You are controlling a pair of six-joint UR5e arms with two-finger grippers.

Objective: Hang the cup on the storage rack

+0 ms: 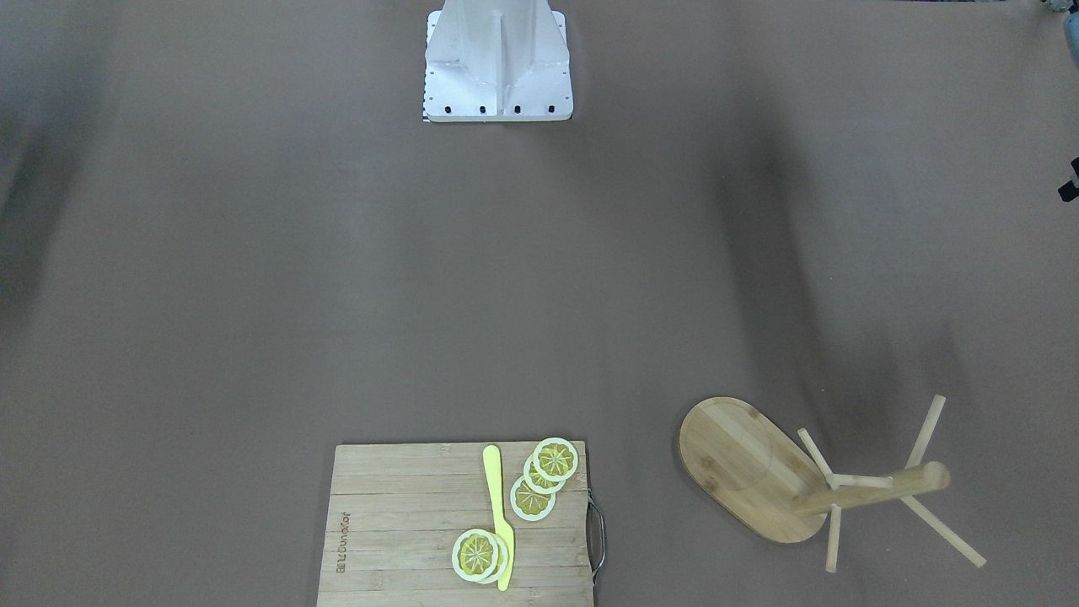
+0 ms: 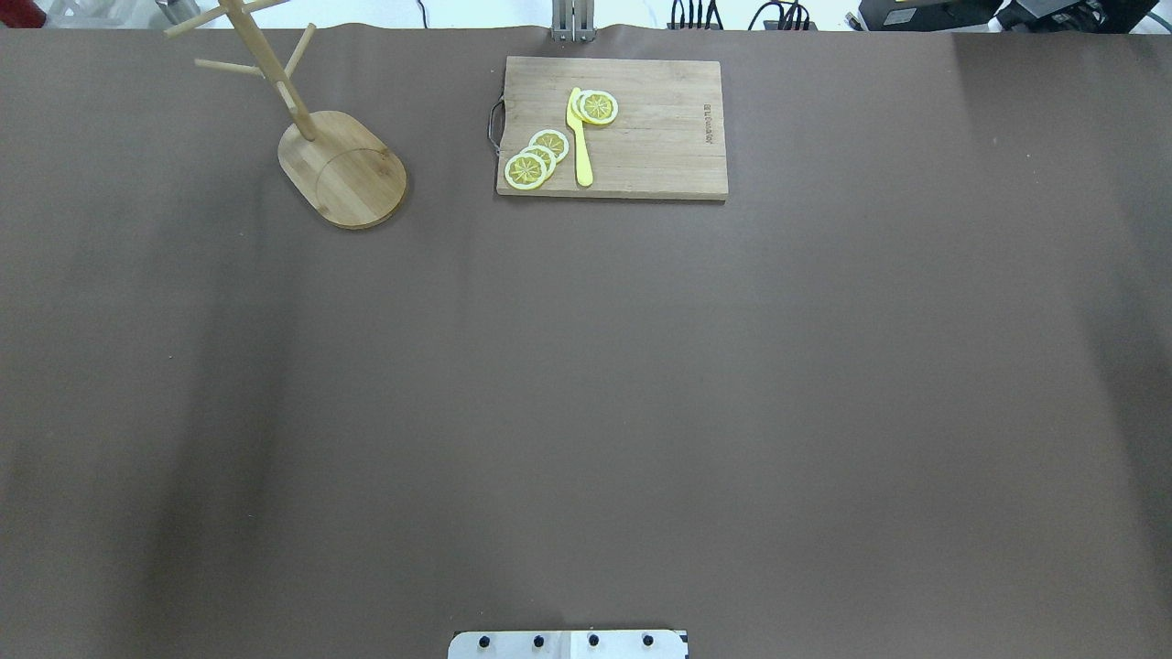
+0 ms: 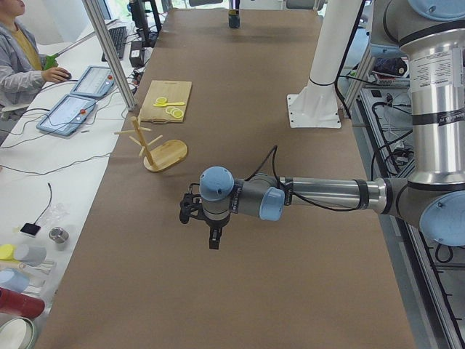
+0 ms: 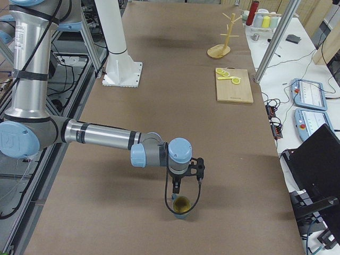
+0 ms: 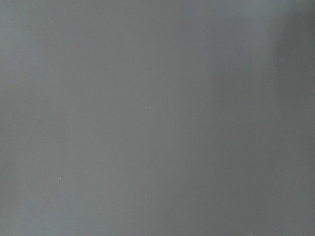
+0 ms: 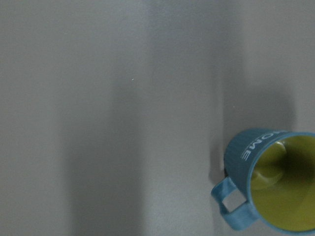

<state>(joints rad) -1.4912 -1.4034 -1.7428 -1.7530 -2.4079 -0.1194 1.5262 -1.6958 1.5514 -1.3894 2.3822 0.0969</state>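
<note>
The dark teal-blue ribbed cup [image 4: 181,206] stands upright on the brown table near the end on my right, yellowish inside. It fills the lower right corner of the right wrist view [image 6: 270,187], handle toward the lower left. My right gripper [image 4: 177,189] hangs just above the cup, pointing down; I cannot tell whether it is open. The bamboo storage rack [image 2: 343,169] stands at the far left with bare pegs, and also shows from the front [image 1: 733,459]. My left gripper [image 3: 213,240] hovers over bare table, well short of the rack [image 3: 163,154]; I cannot tell its state.
A slatted cutting board [image 2: 641,137] with lemon slices [image 2: 538,156] and a yellow knife [image 2: 580,137] lies at the far middle. The white robot base [image 1: 497,63] stands at the near edge. An operator [image 3: 14,51] sits beside the table.
</note>
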